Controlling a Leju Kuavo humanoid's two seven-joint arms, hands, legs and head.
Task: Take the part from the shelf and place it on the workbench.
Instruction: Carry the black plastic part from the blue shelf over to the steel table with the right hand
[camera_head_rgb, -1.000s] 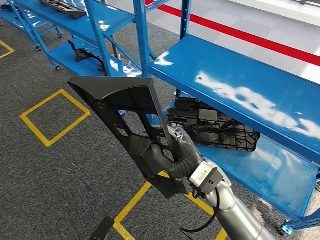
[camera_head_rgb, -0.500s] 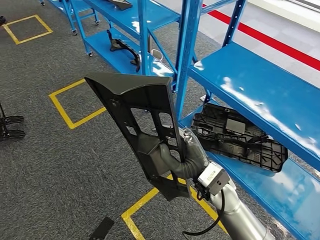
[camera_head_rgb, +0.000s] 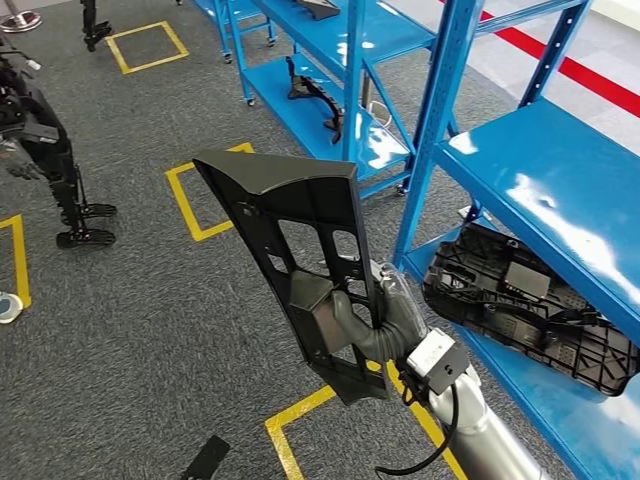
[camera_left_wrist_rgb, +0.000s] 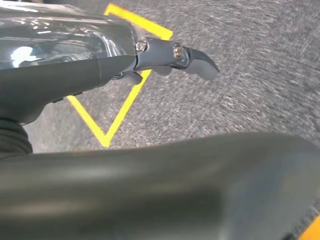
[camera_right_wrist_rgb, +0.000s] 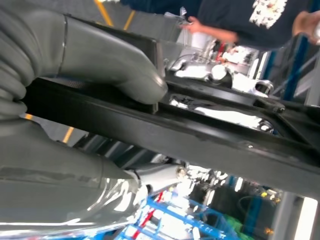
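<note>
My right hand (camera_head_rgb: 373, 325) grips the black trim panel (camera_head_rgb: 302, 250) by its lower ribbed section, aloft over the carpet beside the blue shelf (camera_head_rgb: 543, 190). Judged stiff, light, awkwardly long; the far tip could swing. Left hand (camera_left_wrist_rgb: 177, 55): grasp cannot be told. Another black part (camera_head_rgb: 528, 300) lies on the lower shelf.

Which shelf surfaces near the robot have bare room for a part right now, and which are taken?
The near upper blue shelf is bare across its visible top. The lower shelf beneath it is crowded by a large black ribbed panel. The farther low shelf has bare blue beside a curved black part. The right hand holds the black part.
</note>
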